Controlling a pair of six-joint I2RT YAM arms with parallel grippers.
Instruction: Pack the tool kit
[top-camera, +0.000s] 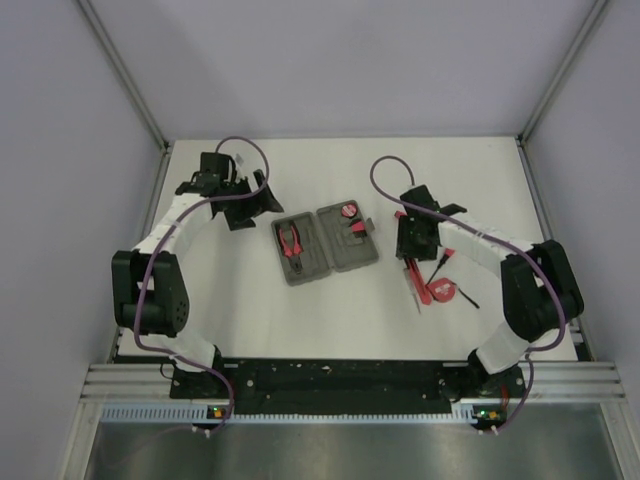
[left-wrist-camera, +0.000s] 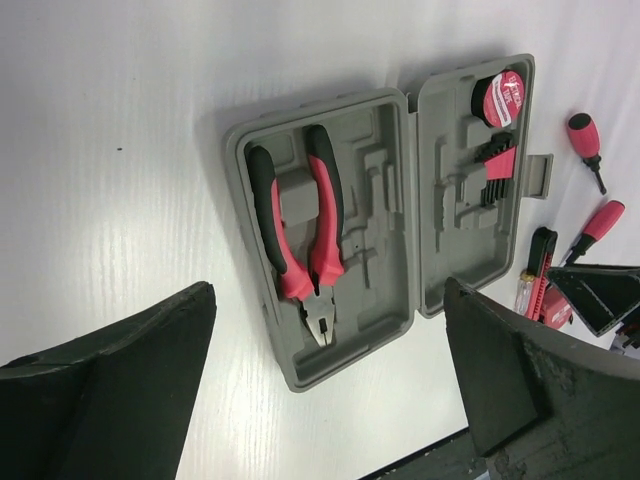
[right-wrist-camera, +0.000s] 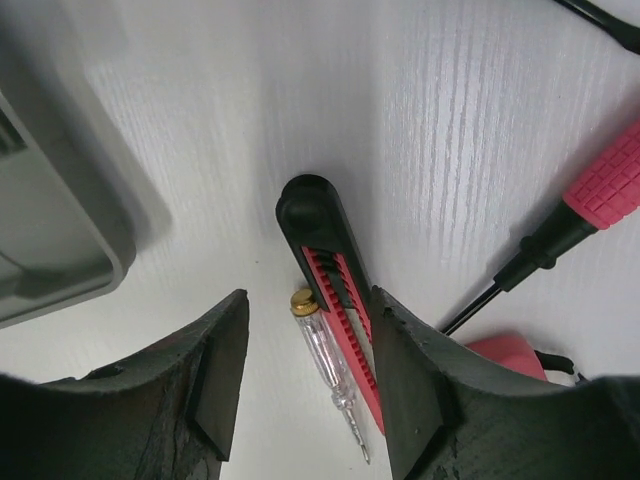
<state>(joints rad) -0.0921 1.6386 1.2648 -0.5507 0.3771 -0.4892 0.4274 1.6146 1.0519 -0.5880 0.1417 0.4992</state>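
Toward the desk's (top-camera: 230, 300) right edge the open right hand (right-wrist-camera: 308, 330) straddles knife (right-wrist-camera: 325, 250) and clear tester (right-wrist-camera: 325, 365) together, so it should centre on one before closing; mid-desk the case (left-wrist-camera: 380, 200) lies open, left hand (top-camera: 252, 205) beyond gaping empty.

Grey case (top-camera: 326, 243) open flat, red-and-black pliers (left-wrist-camera: 300, 235) slotted in its left half; knife (right-wrist-camera: 325, 240) loose just beside it

Case (top-camera: 326, 243) open mid-tabletop (top-camera: 240, 320) — pliers (top-camera: 291, 241) in its left half; knife (right-wrist-camera: 335, 270), screwdrivers (left-wrist-camera: 598, 222) loose to its right.
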